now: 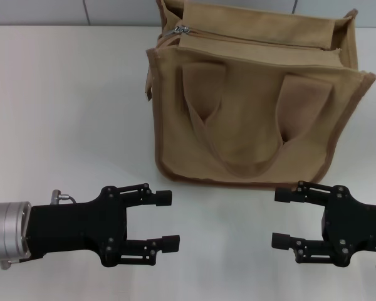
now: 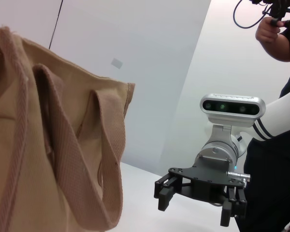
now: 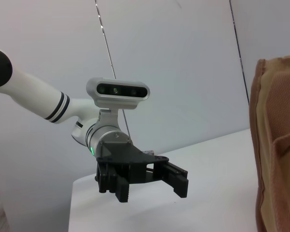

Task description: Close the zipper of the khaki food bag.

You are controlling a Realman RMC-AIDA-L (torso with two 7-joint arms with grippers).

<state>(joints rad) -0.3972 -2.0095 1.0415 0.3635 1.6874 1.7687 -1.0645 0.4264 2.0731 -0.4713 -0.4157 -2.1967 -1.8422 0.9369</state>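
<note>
The khaki food bag (image 1: 254, 100) is seen standing upright on the white tabletop (image 1: 69, 113), toward the far side and a bit to the robot's right of centre. Its front face is turned to the robot, with a looped handle (image 1: 238, 125) hanging flat against it. The zipper (image 1: 257, 42) is seen running along the top panel; its silver pull tab (image 1: 181, 30) is located at the bag's left end. The zipper line looks parted, though how far it gapes cannot be told from the head view.

The left end effector (image 1: 166, 218) is held low over the tabletop on the near side, in front of the bag's left lower corner and clear of it. Its fingers (image 1: 161, 197) are spread wide with nothing between them. The right wrist view (image 3: 147, 181) confirms it: black fingers apart, empty.

The right end effector (image 1: 282, 217) is held at the same level, in front of the bag's right lower corner, just short of the bottom edge trim, not touching. Fingers wide, nothing gripped; same is seen in the left wrist view (image 2: 195, 205).

Both end effectors are pointed inward at each other, well apart, with bare tabletop between them

A person's arm (image 2: 275, 29) is seen in the background of the left wrist view
</note>
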